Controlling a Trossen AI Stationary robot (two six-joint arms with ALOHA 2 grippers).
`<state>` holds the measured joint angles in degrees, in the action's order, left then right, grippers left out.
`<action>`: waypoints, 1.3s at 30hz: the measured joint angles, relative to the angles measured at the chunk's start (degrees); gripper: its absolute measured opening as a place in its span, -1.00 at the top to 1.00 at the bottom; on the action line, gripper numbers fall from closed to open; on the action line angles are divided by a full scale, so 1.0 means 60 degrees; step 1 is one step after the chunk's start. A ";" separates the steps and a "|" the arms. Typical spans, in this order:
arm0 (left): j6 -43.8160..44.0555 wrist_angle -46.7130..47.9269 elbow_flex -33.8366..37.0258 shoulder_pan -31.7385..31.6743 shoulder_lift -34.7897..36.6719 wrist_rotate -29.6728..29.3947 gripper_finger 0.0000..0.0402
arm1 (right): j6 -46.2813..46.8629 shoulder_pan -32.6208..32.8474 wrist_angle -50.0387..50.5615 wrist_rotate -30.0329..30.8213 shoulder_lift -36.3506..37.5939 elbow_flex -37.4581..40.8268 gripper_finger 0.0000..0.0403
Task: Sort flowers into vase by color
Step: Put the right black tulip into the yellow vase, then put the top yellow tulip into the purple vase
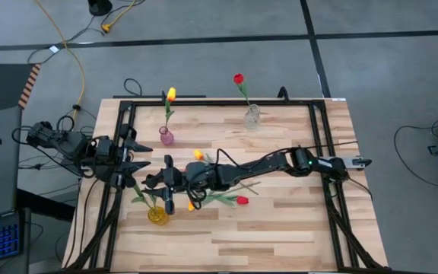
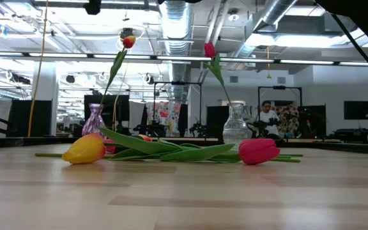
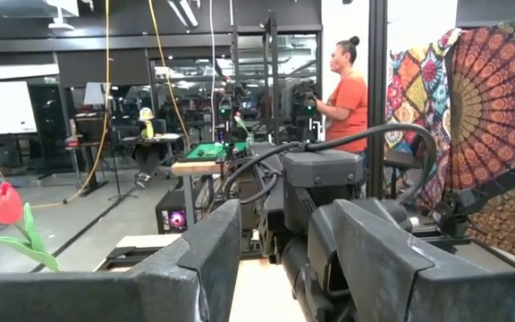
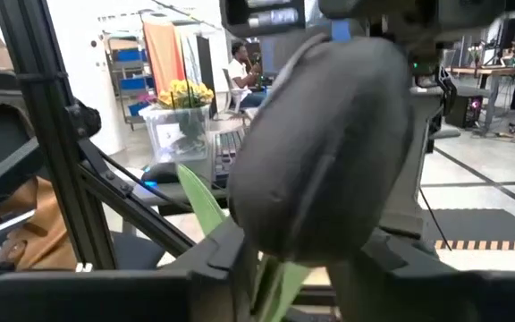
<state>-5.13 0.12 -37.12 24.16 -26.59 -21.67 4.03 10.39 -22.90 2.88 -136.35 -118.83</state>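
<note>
- The right gripper (image 1: 167, 186) hangs just beside the yellow vase (image 1: 157, 216), at about 8 o'clock from the table's middle when seen from above. The near-black tulip (image 4: 320, 152) stands right before its wrist camera. Whether the gripper clamps the stem or is loose around it, I cannot tell.
- Risk: if the stem is not inside the narrow vase mouth, I think the flower can fall onto the table (image 1: 280, 236), or the light vase can tip over.
- Risk: the left gripper (image 1: 141, 156), its jaws apart and empty, waits near at 9 o'clock, so the two arms can touch.
- Risk: the lying red tulip (image 2: 258, 151) and the lying yellow tulip (image 2: 85, 149) are under the right arm and can be swept away.
- The surface is pale wood planks, with a pink vase (image 1: 166, 137) at 10 o'clock and a clear vase (image 1: 252, 116) at 1 o'clock, each with one flower.
- The room is a big workshop. A person in orange (image 3: 347, 89) stands far behind.
</note>
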 joint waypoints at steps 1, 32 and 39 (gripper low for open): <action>-0.0004 0.0000 0.0000 0.0000 0.0000 0.0004 0.18 | 0.0000 -0.0002 0.0046 0.0000 0.0000 0.0000 0.25; -0.0005 0.0039 0.0000 0.0001 0.0004 -0.0010 0.18 | 0.0061 -0.0162 1.1221 0.0366 0.3864 0.0007 -0.35; -0.0004 0.0103 0.0000 0.0003 -0.0003 -0.0518 0.18 | 0.0929 -0.0261 1.4065 0.1485 0.3916 0.0011 -0.34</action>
<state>-5.15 0.74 -37.12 24.18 -26.61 -24.78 9.61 8.83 61.49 11.79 -112.86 -118.76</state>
